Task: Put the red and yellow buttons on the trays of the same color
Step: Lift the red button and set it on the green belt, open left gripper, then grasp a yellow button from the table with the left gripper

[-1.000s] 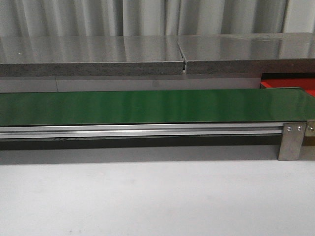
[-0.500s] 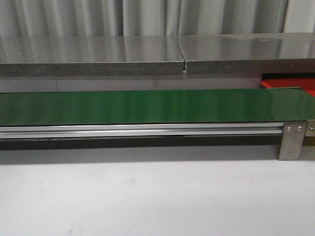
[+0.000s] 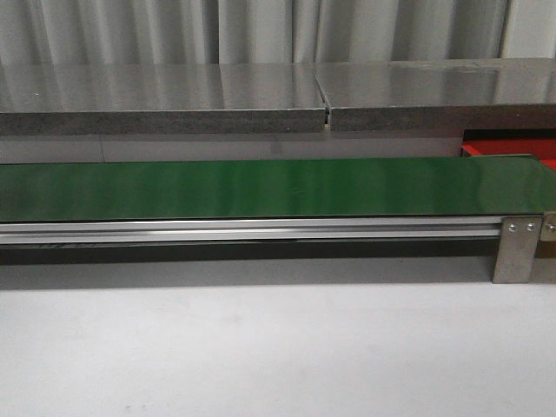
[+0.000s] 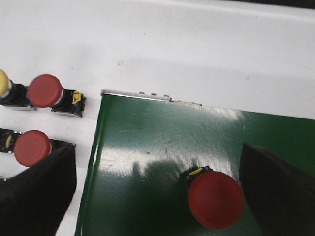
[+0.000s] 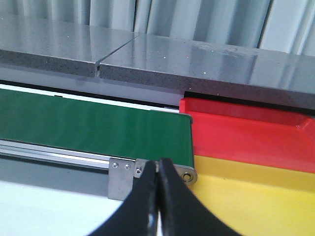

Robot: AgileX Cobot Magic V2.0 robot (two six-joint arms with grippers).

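Note:
In the left wrist view, a red button (image 4: pixel 215 199) stands on the green belt (image 4: pixel 162 142) near its end. My left gripper (image 4: pixel 157 196) is open above it. Two more red buttons (image 4: pixel 45 91) (image 4: pixel 32 147) and a yellow-capped button (image 4: pixel 2 83) lie on the white table beside the belt. My right gripper (image 5: pixel 158 164) is shut on nothing, hanging before the belt's other end. Past that end sit the red tray (image 5: pixel 246 132) and a yellow tray (image 5: pixel 256 196). The front view shows neither gripper.
A grey stone ledge (image 3: pixel 261 95) runs behind the belt (image 3: pixel 261 187). A metal bracket (image 3: pixel 519 248) marks the belt's right end, with a sliver of the red tray (image 3: pixel 512 149) behind it. White table (image 3: pixel 261 347) lies in front of the belt.

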